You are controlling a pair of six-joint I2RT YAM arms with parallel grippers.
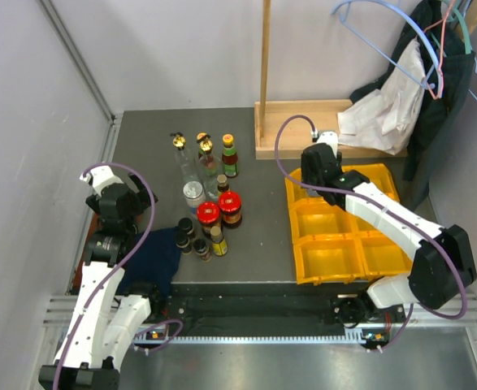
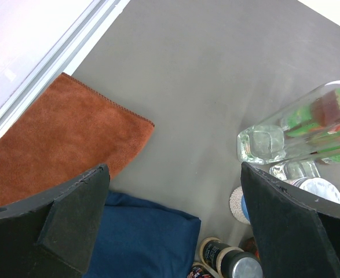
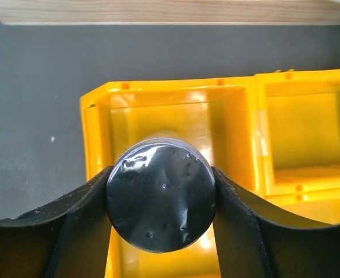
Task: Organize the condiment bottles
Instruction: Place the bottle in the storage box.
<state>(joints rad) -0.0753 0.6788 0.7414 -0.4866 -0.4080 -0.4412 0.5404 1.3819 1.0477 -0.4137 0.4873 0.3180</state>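
Observation:
The condiment bottles point(image 1: 208, 195) stand clustered at the table's centre-left: two red-lidded jars point(image 1: 219, 207), a silver-lidded jar point(image 1: 193, 192), small dark bottles point(image 1: 191, 236) and tall clear gold-stoppered ones point(image 1: 191, 145). My right gripper point(image 1: 313, 185) point(image 3: 161, 194) is shut on a round dark jar point(image 3: 161, 202), seen end-on, above the back-left compartment of the yellow bin point(image 3: 94, 133). My left gripper point(image 2: 174, 174) point(image 1: 143, 197) hangs open and holds nothing, left of the cluster. A clear bottle point(image 2: 297, 130) and a small dark bottle point(image 2: 233, 262) show beside its right finger.
The yellow bin point(image 1: 297, 244) sits at the right front, all visible compartments without bottles. A wooden stand point(image 1: 303, 130) is behind it, with hangers and clothes point(image 1: 421, 81) at the back right. A blue cloth point(image 2: 141, 237) and an orange cloth point(image 2: 59, 139) lie under the left gripper.

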